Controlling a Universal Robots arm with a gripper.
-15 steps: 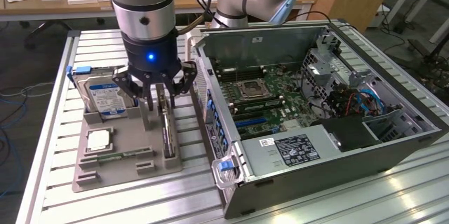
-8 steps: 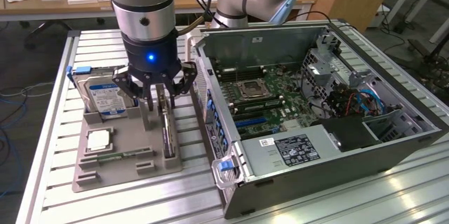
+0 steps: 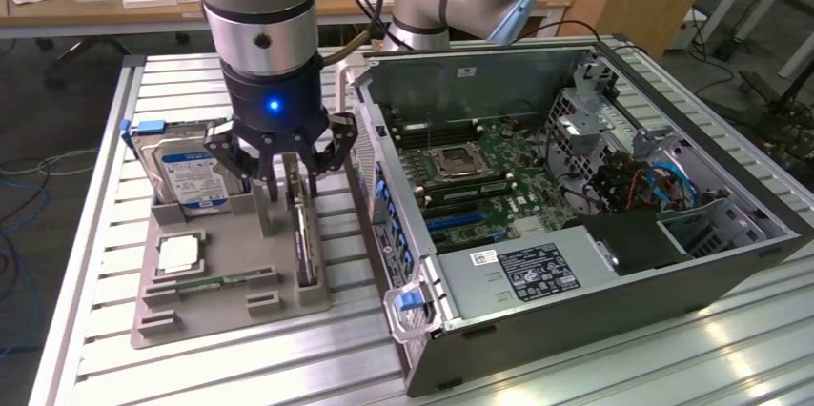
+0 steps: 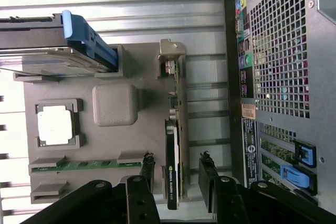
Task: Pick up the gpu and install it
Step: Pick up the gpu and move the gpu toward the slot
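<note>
1. The tool (image 3: 288, 170) hangs over the grey tray (image 3: 229, 315). Its two black fingers (image 4: 148, 174) are parted wider than the gpu (image 3: 305, 244), one on each side of it. I see a gap on both sides, so nothing is gripped.
2. The gpu stands on its long edge in a slot of the tray, on the side nearest the computer case (image 3: 712, 263). (Whether the fingertips are down beside the card or just above its top edge, I cannot tell.)
3. The card is thin, and a green board edge runs along its top. In my wrist feed a black cooler (image 4: 171, 177) with small pale lettering sits at the end between the fingers. A silver metal bracket (image 4: 172, 59) is at the other end.
4. Sharing the tray:
   - a hard drive (image 3: 191, 177) with a blue-white label, propped on edge, with a blue plastic rail (image 4: 86, 38) along it
   - a square processor (image 3: 181, 252) lying flat
   - a narrow green memory stick (image 3: 216, 284) standing on its long edge
   - a grey post (image 4: 115, 103) near the card
5. The tray sits on the ribbed metal worktop (image 3: 216, 368), just beside the case. The case lies open with its motherboard (image 3: 483, 177) facing up.
</note>
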